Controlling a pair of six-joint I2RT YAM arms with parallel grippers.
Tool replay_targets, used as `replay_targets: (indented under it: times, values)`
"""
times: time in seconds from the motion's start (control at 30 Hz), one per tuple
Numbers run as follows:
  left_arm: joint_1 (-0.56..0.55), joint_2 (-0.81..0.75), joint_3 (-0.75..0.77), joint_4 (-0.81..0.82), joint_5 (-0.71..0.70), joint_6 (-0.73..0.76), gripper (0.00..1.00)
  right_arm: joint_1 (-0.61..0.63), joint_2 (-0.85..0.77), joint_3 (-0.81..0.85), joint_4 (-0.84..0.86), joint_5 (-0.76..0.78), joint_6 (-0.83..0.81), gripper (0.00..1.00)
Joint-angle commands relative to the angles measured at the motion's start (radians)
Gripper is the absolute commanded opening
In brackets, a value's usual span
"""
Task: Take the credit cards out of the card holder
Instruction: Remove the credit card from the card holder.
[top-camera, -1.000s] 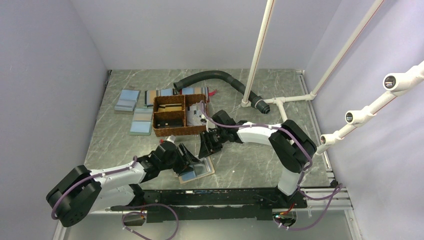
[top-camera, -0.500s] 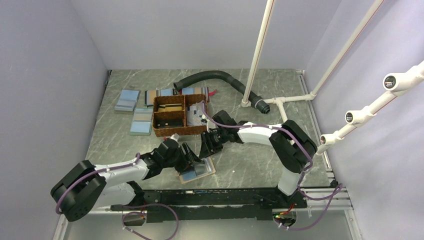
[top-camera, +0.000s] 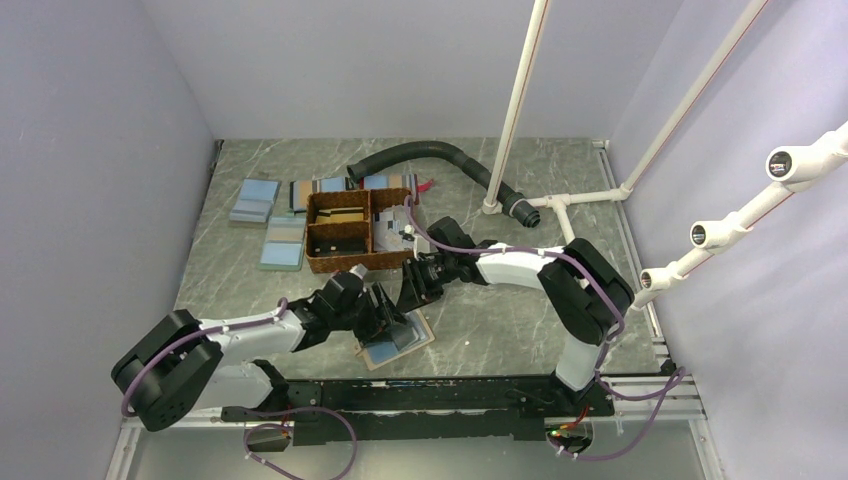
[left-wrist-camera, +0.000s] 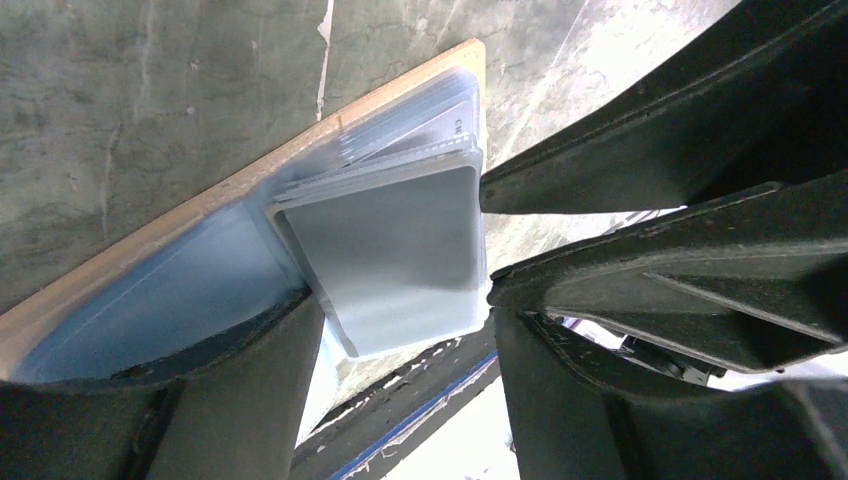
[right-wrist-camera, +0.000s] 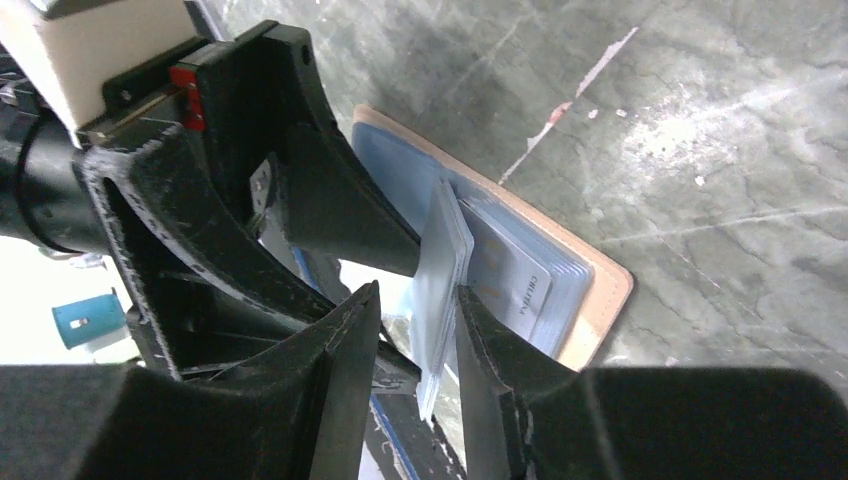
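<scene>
Left gripper (top-camera: 388, 312) nearer; one card holder (top-camera: 408, 343), one raised card (right-wrist-camera: 438, 270).

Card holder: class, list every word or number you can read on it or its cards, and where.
"CREDIT CA": seemingly, on the top card tucked in the card holder, right wrist view; rest unclear.
"CR": likely that card, left wrist view.
Nothing else readable.

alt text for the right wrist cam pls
The right gripper, jaws open, straddles a grey-blue card standing on edge above the card holder, which lies open on the marble table. More cards sit fanned in its pocket. The left gripper reaches onto the holder from the upper left.
</scene>
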Motion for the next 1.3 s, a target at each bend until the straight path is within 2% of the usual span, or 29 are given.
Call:
replay_targets:
  times: [0.0,0.47,0.7,0.93,1.17,1.27]
  values:
    - [-0.002,0.025,0.023,-0.065,-0.035,0.039,0.7,0.019,0.007,0.005,0.069,-0.142,0.06,0.35]
    - [-0.001,-0.092,-0.017,-0.032,-0.084,0.039,0.71,0.04,0.024,0.045,0.122,-0.288,0.092,0.3]
    - [-0.002,-0.198,-0.08,-0.032,-0.131,-0.012,0.71,0.054,0.029,0.061,0.113,-0.303,0.085,0.29]
    - [-0.002,-0.211,-0.101,-0.069,-0.138,-0.053,0.7,0.065,0.037,0.072,0.122,-0.344,0.094,0.3]
    - [-0.003,-0.195,-0.088,-0.075,-0.129,-0.046,0.7,0.071,0.037,0.077,0.111,-0.336,0.089,0.3]
    - [-0.002,-0.201,-0.082,-0.089,-0.13,-0.041,0.7,0.07,0.025,0.101,-0.004,-0.205,0.006,0.31]
